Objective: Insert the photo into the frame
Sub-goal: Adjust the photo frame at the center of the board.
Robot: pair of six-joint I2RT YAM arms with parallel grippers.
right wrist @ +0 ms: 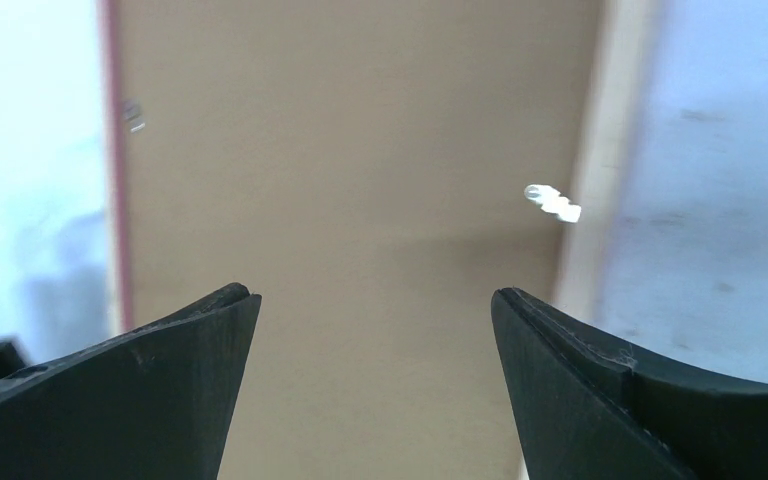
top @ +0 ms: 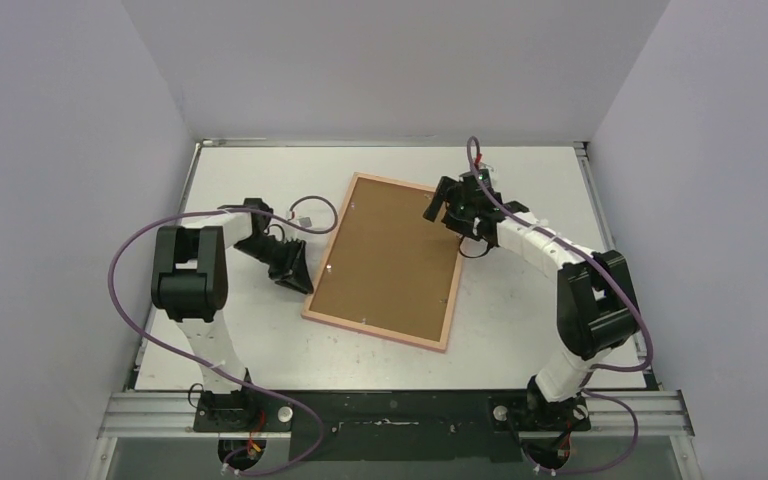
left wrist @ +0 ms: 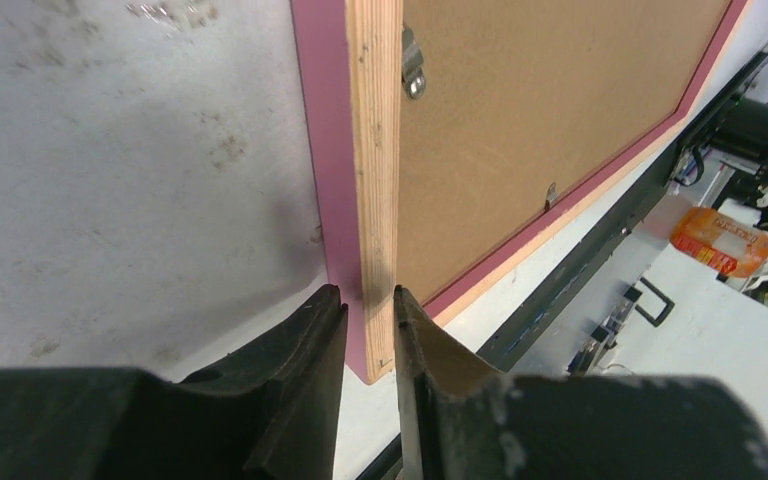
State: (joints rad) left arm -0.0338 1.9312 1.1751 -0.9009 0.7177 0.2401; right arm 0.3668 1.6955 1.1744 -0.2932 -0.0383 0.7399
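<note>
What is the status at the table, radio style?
Left gripper clamped on the frame rail. Right gripper open over the backing board filling the frame. Photo not in sight.

The left gripper (left wrist: pixel 368 305) pinches the frame (left wrist: pixel 372 150) near its corner, one dark finger on each side of the rail; the rail shows a pink face and a pale wood edge; a brown backing board (left wrist: pixel 540 110) fills it, with a metal tab (left wrist: pixel 412 72) at the edge; scuffed white desk (left wrist: pixel 130 180) lies alongside.
</note>
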